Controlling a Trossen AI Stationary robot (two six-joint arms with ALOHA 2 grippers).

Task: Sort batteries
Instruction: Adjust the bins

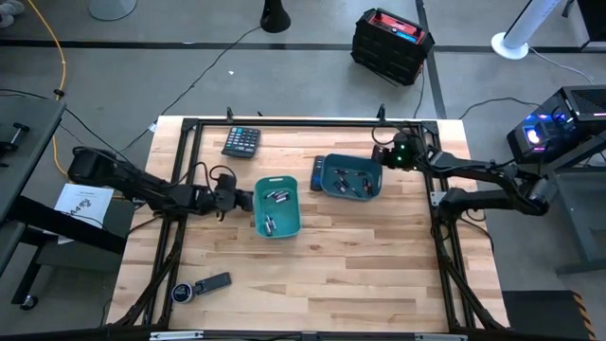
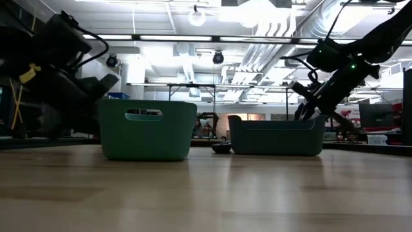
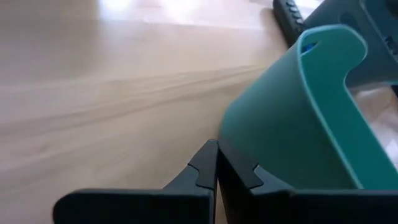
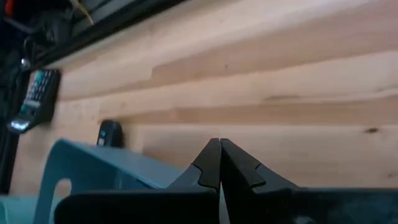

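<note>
The pale wooden slatted table [image 1: 360, 256] carries two plastic bins near its middle: a lighter teal rectangular bin [image 1: 277, 206] and, toward the right arm's side, a darker blue-teal bin [image 1: 351, 177]. The batteries, small dark and silvery metal cylinders [image 1: 275, 198], all appear to lie inside these two bins; I can make out none loose on the wood. That suggests the sorting is either finished or between picks, though which bin holds which kind is too small to tell. The left gripper [image 3: 217, 163] sits just beside the outer wall of the lighter bin, fingers clenched together on nothing. The right gripper [image 4: 220, 163] hovers at the far edge of the darker bin, likewise pinched closed and empty. Any further pick would call for parting the fingers first, then reaching down over a bin wall, which stands in the way of a low approach. Around them lie a dark grey calculator [image 1: 240, 141] near the far edge, a long black remote control [image 1: 316, 173] tucked against the darker bin, and a small black handheld device with a round end [image 1: 200, 287] near the front edge.
</note>
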